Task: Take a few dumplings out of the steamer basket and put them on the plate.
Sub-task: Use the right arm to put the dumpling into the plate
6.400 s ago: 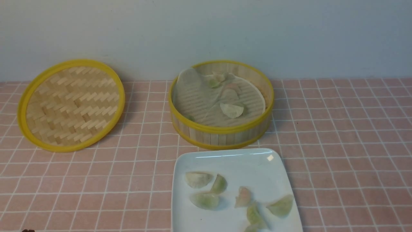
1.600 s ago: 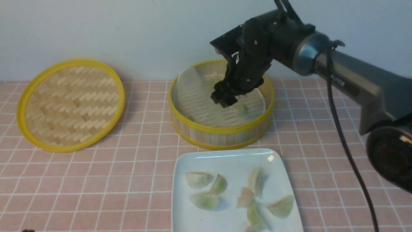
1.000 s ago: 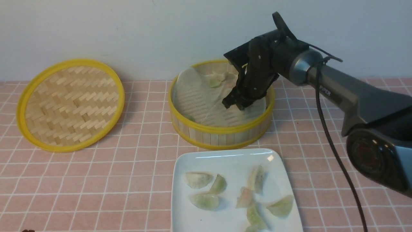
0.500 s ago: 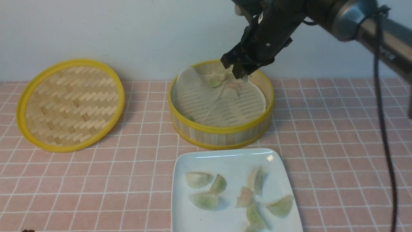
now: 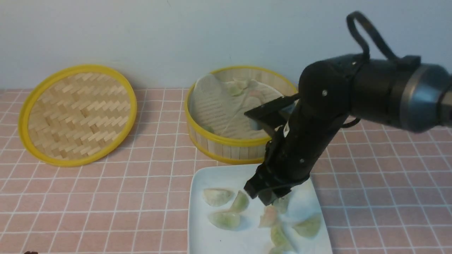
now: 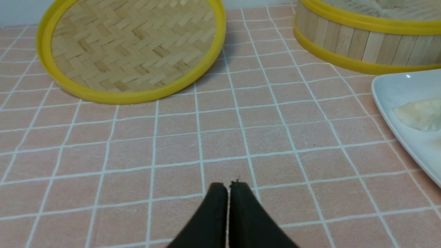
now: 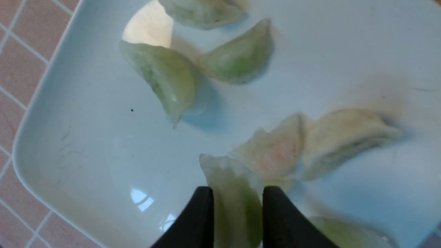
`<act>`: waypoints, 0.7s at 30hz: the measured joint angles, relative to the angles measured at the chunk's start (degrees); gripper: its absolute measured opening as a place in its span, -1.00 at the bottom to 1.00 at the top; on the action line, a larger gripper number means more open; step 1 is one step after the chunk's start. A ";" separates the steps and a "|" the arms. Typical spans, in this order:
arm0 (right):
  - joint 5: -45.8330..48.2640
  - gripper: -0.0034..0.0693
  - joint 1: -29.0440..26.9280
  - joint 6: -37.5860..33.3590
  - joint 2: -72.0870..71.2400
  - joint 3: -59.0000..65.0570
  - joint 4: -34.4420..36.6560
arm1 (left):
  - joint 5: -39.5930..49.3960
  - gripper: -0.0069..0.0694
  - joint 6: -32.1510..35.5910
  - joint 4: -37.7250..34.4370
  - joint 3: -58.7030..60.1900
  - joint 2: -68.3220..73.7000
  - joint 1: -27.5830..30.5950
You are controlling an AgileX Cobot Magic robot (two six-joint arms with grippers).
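Note:
The steamer basket point(image 5: 233, 150) stands at the back centre with a few dumplings point(image 5: 236, 90) on its paper liner. The white plate point(image 5: 219, 176) in front of it holds several dumplings point(image 5: 217, 196). My right gripper point(image 5: 269, 198) hangs low over the middle of the plate, shut on a pale green dumpling point(image 7: 237, 206) that sits between its fingers point(image 7: 203, 213). Other dumplings point(image 7: 165, 79) lie on the plate point(image 7: 86, 137) below it. My left gripper point(image 6: 228, 186) is shut and empty over the tablecloth, left of the plate point(image 6: 396, 89).
The shallow woven yellow-rimmed lid point(image 5: 77, 114) lies at the back left and also shows in the left wrist view point(image 6: 131, 51). The basket wall point(image 6: 361, 41) is ahead of the left gripper. A pink tiled cloth covers the table, and a wall stands behind.
My right gripper has moved from above the back of the basket forward and down over the plate, with a dumpling in it. The front dumpling in the basket is gone.

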 joint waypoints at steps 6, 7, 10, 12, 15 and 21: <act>-1.45 -0.26 1.70 0.05 3.94 0.06 3.03 | 0.00 -0.83 0.00 0.00 0.00 0.00 0.00; -1.14 -0.18 1.76 0.38 4.28 0.06 3.08 | 0.00 -0.83 0.00 0.00 0.00 0.00 0.00; 0.85 0.14 1.76 1.92 4.47 -0.15 3.08 | 0.00 -0.83 0.00 0.00 0.00 0.00 0.00; 4.10 0.38 1.76 2.53 4.47 -2.08 3.08 | 0.00 -0.83 0.00 0.00 0.00 0.00 0.00; 7.92 0.46 1.76 2.66 4.32 -6.42 2.52 | 0.00 -0.83 0.00 0.00 0.00 0.00 0.00; 8.90 -0.22 1.76 4.56 -6.39 -10.11 1.44 | 0.00 -0.83 0.00 0.00 0.00 0.00 0.00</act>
